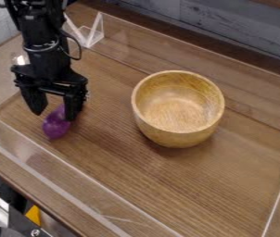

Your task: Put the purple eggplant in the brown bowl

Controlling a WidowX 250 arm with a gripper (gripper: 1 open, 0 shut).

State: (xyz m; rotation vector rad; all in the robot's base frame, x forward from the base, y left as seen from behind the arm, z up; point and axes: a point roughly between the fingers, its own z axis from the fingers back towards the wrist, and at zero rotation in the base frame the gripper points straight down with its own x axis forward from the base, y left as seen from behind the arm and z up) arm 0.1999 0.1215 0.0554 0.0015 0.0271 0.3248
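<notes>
The purple eggplant (58, 126) lies on the wooden table at the left, its upper end hidden behind my gripper. My black gripper (54, 109) points straight down over it, open, with one finger on each side of the eggplant's upper part. I cannot tell whether the fingers touch it. The brown bowl (179, 107) stands empty to the right of the eggplant, well apart from the gripper.
A clear plastic wall (31, 167) runs along the table's front and left edges. A clear stand (93, 30) sits at the back left behind the arm. Bare wood lies between the eggplant and the bowl.
</notes>
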